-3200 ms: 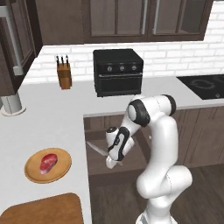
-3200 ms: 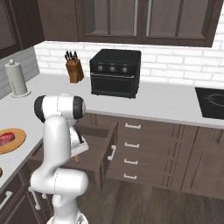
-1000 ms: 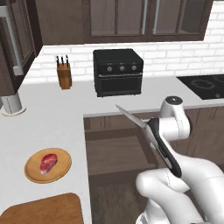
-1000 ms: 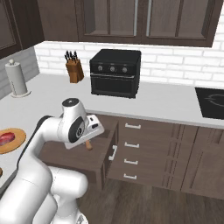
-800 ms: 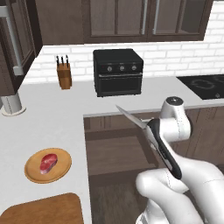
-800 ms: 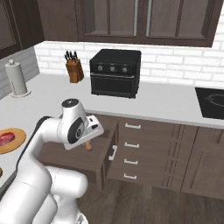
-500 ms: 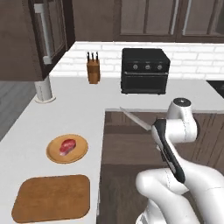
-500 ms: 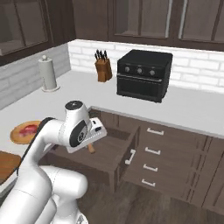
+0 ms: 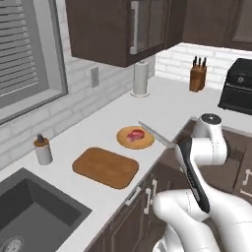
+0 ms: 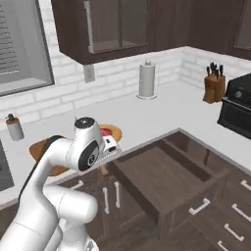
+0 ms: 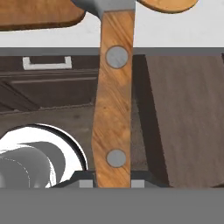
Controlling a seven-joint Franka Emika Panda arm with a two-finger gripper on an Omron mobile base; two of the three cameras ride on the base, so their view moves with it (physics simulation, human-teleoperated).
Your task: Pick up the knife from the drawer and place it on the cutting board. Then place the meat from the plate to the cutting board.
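My gripper (image 11: pixel 113 179) is shut on the knife (image 11: pixel 114 109), holding it by a brown wooden handle with two rivets. The grey blade (image 9: pixel 156 134) sticks out from the gripper (image 9: pixel 178 147) over the counter edge, its tip showing at the far rim of the plate (image 9: pixel 123 141). The red meat (image 9: pixel 134 135) lies on that round plate. The rectangular cutting board (image 9: pixel 105 167) rests on the counter left of the plate, apart from the knife. The drawer (image 10: pixel 162 172) stands pulled out to the right of the gripper (image 10: pixel 109 149). The arm hides much of the board (image 10: pixel 39 147).
A dark sink (image 9: pixel 29 216) is sunk into the counter at the near left, with a small soap dispenser behind it. A paper towel roll (image 9: pixel 141 78), a knife block (image 9: pixel 198 76) and a black toaster oven (image 9: pixel 238 91) stand further along the counter.
The base has driven and turned, so the whole picture shifted to the counter with board, plate and sink. Before that the arm rose out of the drawer with the knife, still held.
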